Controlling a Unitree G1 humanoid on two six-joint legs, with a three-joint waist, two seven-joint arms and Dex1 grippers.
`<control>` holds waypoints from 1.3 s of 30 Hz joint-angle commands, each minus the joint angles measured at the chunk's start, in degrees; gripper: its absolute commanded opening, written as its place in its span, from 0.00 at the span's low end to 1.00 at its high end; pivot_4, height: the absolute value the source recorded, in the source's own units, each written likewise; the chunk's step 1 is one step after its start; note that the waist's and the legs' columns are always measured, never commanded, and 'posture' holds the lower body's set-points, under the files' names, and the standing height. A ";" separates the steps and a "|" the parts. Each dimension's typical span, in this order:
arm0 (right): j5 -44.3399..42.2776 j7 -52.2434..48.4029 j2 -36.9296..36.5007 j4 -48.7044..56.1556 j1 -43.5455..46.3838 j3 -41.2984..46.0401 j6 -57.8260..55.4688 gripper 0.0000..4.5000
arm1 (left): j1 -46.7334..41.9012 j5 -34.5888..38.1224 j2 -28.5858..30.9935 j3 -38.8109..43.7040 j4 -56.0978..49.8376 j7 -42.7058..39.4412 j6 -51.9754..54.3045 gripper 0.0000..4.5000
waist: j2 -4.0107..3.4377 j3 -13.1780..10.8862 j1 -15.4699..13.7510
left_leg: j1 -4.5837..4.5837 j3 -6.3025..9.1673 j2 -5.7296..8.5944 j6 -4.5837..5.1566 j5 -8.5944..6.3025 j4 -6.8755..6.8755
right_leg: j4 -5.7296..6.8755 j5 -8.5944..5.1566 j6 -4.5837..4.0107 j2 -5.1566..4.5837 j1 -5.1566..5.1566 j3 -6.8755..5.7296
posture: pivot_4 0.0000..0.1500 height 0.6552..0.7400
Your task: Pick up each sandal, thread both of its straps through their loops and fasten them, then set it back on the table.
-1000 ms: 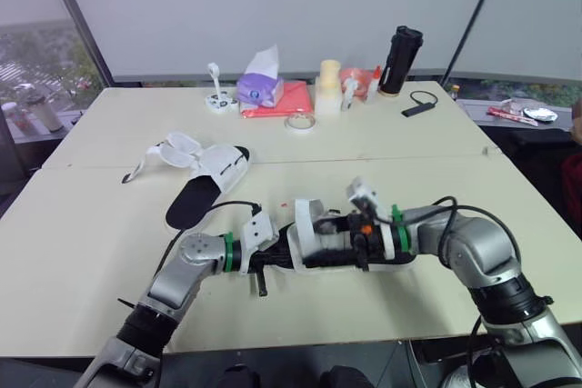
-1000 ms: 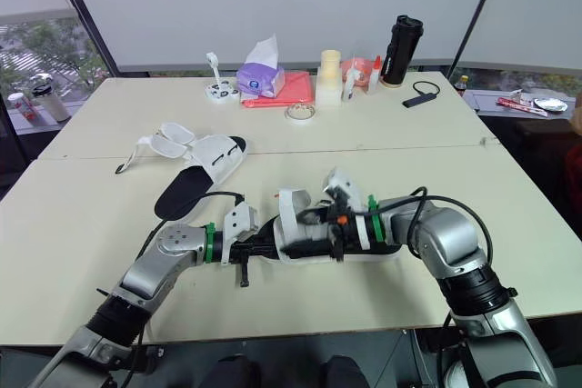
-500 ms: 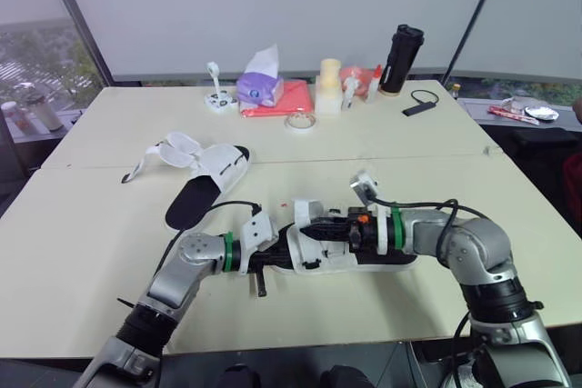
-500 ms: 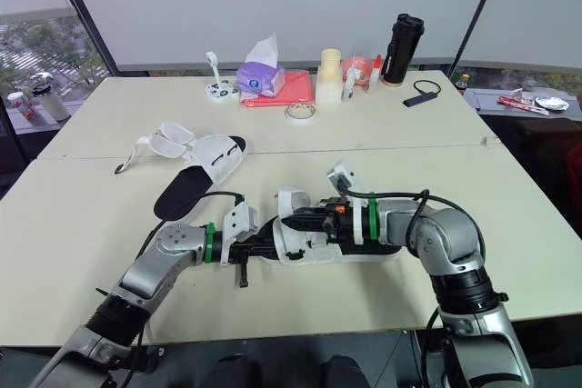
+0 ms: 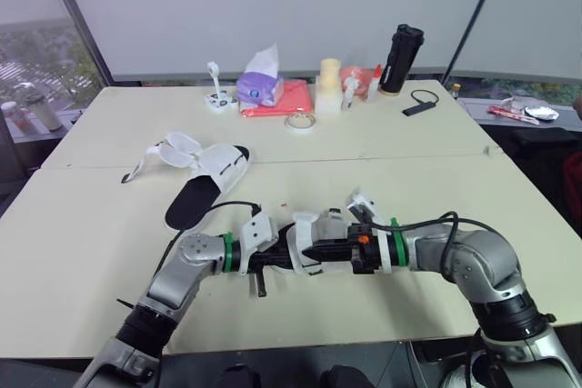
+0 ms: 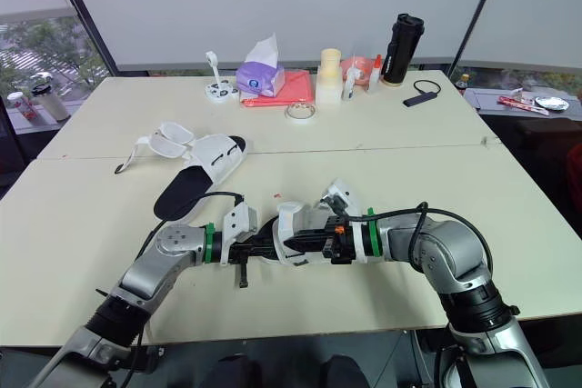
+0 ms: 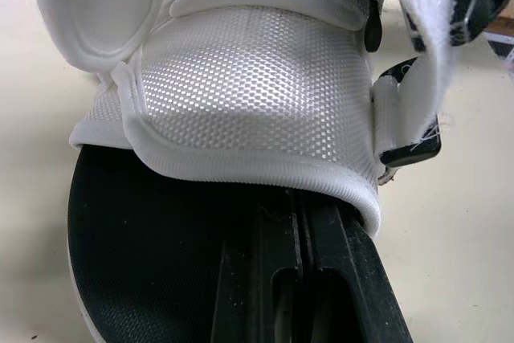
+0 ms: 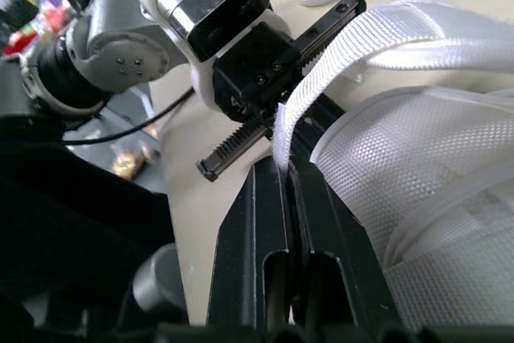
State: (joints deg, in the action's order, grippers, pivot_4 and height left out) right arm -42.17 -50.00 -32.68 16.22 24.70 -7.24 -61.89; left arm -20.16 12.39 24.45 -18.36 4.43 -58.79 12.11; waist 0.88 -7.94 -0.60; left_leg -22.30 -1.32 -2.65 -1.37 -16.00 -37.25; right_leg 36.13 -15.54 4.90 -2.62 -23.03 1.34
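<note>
the near sandal [image 5: 304,232] is between the two grippers, at the 6 o'clock part of the table [image 5: 382,170], its toe toward 9 o'clock. it has a black insole and a white mesh upper.

the left gripper [image 7: 301,213] comes to it from 9 o'clock. its two black fingers lie side by side, almost closed, along the edge of the insole. their tips go under the lower rim of the mesh upper and are hidden there, so it seems they nip the sandal at that rim, but the grip point itself is covered.

the right gripper [image 8: 283,168] reaches in from 3 o'clock. its fingers are pressed together on a white woven strap [image 8: 361,46], pinching it near the end. from the pinch the strap rises as a flat band over the mesh upper. the tips of this gripper are just beside the black body of the left gripper.

the far sandal [image 5: 200,185] lies on the table at about 10 o'clock from the near one, well apart from both grippers. its straps are open and spread out toward 9 o'clock.

along the 12 o'clock edge of the table stand a purple tissue pack [image 5: 259,88], a red cloth [image 5: 286,99] under it, a tape roll [image 5: 300,123] and a black bottle [image 5: 400,59].
</note>
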 commanded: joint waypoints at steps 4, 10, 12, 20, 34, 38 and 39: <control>1.10 0.51 -0.06 1.13 -0.46 -0.32 2.07 0.19 | 1.90 -2.88 0.65 -2.36 3.56 -0.22 1.87 0.00 | 0.00 0.00 -0.01 | 0.00 0.01 0.00 0.00 0.00 0.00 | 0.00 0.00 0.00 0.00 -0.01 0.00 | 1.00 0.99; -0.60 2.70 0.23 2.94 -0.71 4.73 3.61 0.86 | 2.10 -2.85 0.58 -2.24 3.43 0.10 2.00 0.00 | 0.00 0.00 -0.08 | 0.00 0.01 0.00 0.00 0.00 0.00 | 0.00 0.00 -0.01 0.00 -0.01 0.00 | 1.00 0.99; -2.60 3.24 -1.92 6.48 -2.74 8.31 2.62 0.99 | 2.48 -2.77 0.81 -2.19 3.03 0.09 2.11 0.00 | 0.00 0.00 -0.17 | -0.02 0.01 0.00 0.00 0.00 0.00 | -0.01 -0.01 -0.01 -0.01 -0.01 0.00 | 1.00 0.99; -11.10 1.84 -11.07 20.35 -18.12 13.60 -2.03 0.99 | 2.19 -2.62 0.71 -2.50 3.09 -0.65 2.23 0.00 | 0.02 -0.01 -0.07 | -0.06 0.02 -0.03 0.01 -0.01 0.09 | -0.06 -0.01 -0.02 0.00 -0.06 0.00 | 1.00 0.99; 2.61 5.98 -8.33 16.45 -23.49 3.25 11.69 0.99 | 1.93 -2.78 0.89 -2.64 3.53 -1.38 2.15 0.00 | 0.07 -0.03 -0.07 | -0.07 -0.01 -0.01 0.01 -0.01 0.07 | -0.08 -0.12 -0.15 0.03 -0.09 0.02 | 1.00 0.99; 4.19 7.03 -5.93 14.05 -22.98 2.16 13.27 0.99 | 2.10 -2.91 1.06 -2.49 3.64 -1.19 2.05 0.00 | 0.06 -0.03 -0.07 | -0.07 0.00 -0.01 0.01 -0.01 0.07 | -0.08 -0.12 -0.16 0.04 -0.09 0.02 | 1.00 0.99; 4.11 7.16 -5.31 13.67 -23.14 2.15 13.38 0.99 | 2.15 -2.89 1.03 -2.46 3.61 -1.10 2.11 0.00 | 0.07 -0.03 -0.09 | -0.07 0.00 -0.01 0.01 -0.01 0.07 | -0.08 -0.12 -0.15 0.04 -0.09 0.02 | 1.00 0.99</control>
State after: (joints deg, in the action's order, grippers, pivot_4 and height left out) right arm -38.34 -43.09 -38.73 29.74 1.18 -5.34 -49.66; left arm -20.34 12.39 24.54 -18.37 4.83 -59.75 12.09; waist 0.95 -7.98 -0.69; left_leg -22.36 -1.32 -2.66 -1.36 -16.00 -37.18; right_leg 36.05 -15.66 4.75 -2.58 -23.12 1.36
